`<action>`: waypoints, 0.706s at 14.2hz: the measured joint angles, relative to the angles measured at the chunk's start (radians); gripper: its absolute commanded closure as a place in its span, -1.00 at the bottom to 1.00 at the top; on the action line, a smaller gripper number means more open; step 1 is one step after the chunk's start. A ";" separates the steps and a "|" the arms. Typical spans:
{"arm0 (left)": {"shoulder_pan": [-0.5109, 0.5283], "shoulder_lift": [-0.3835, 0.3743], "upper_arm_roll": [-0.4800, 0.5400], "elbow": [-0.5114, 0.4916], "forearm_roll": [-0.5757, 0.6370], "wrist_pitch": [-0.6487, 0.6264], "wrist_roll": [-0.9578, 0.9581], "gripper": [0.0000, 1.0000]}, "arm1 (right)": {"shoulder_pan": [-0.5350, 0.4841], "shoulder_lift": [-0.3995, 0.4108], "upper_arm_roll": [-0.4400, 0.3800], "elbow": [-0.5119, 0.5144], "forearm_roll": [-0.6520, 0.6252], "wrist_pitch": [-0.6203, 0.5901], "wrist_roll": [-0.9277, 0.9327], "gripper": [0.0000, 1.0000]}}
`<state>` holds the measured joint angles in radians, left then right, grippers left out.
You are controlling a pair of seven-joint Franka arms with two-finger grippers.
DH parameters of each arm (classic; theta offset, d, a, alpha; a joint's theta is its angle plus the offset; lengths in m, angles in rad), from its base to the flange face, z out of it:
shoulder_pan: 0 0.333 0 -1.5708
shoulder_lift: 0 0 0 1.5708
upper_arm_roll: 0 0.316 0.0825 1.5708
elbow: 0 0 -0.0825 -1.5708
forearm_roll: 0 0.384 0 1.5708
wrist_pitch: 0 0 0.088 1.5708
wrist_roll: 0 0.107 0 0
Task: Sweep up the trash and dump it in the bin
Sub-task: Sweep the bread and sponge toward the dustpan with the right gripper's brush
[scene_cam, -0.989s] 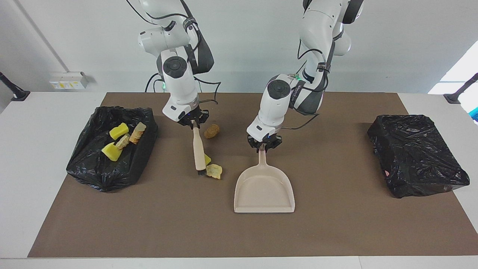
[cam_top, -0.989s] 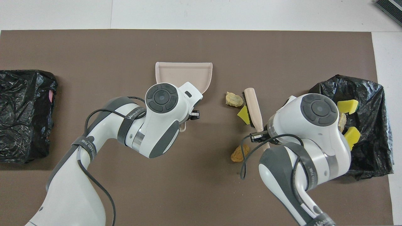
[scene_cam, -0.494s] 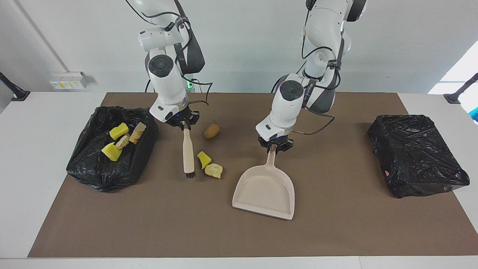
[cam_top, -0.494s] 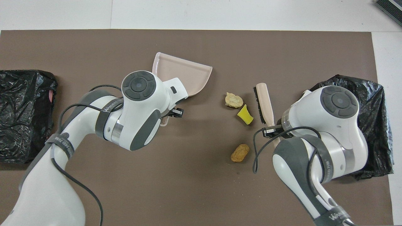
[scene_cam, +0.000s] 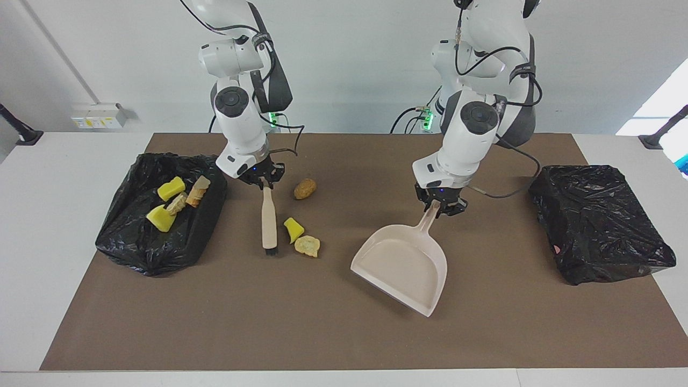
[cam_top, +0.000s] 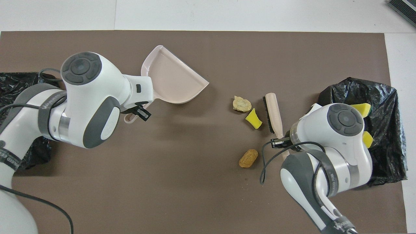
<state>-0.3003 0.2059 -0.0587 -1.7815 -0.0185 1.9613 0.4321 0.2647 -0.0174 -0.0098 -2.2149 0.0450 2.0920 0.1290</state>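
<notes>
My right gripper (scene_cam: 263, 184) (cam_top: 282, 140) is shut on the handle of the beige brush (scene_cam: 267, 219) (cam_top: 272, 110), whose black bristles rest on the mat. Just beside the bristles lie two pieces of trash, a yellow sponge chunk (scene_cam: 293, 229) (cam_top: 253, 118) and a tan lump (scene_cam: 308, 245) (cam_top: 241, 104). A brown lump (scene_cam: 305, 188) (cam_top: 248, 158) lies nearer to the robots. My left gripper (scene_cam: 439, 207) (cam_top: 135, 112) is shut on the handle of the beige dustpan (scene_cam: 403, 263) (cam_top: 172, 81), which is empty and turned slantwise toward the scraps. The bin (scene_cam: 134, 252) (cam_top: 386, 94) at the right arm's end holds several scraps.
A second black-bagged box (scene_cam: 599, 220) (cam_top: 13, 84) sits at the left arm's end of the table. The brown mat (scene_cam: 322, 333) covers the working area, and a white table border surrounds it.
My left arm swung the dustpan toward its own end of the table and turned it slantwise. My right gripper drew the brush off the yellow chunk, toward the bin.
</notes>
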 measured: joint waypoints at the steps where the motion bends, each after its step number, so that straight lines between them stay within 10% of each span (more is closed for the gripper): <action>1: 0.025 -0.019 0.001 -0.003 0.000 -0.028 0.098 1.00 | 0.002 0.006 0.001 -0.001 0.000 0.001 -0.001 1.00; 10: 0.076 -0.158 0.000 -0.214 0.000 -0.005 0.645 1.00 | 0.084 0.096 0.011 0.041 0.000 0.067 -0.137 1.00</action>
<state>-0.2241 0.0474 -0.0585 -1.9951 -0.0182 1.9560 1.0771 0.3489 0.0789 0.0012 -2.1741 0.0445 2.1590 -0.0082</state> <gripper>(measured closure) 0.683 0.744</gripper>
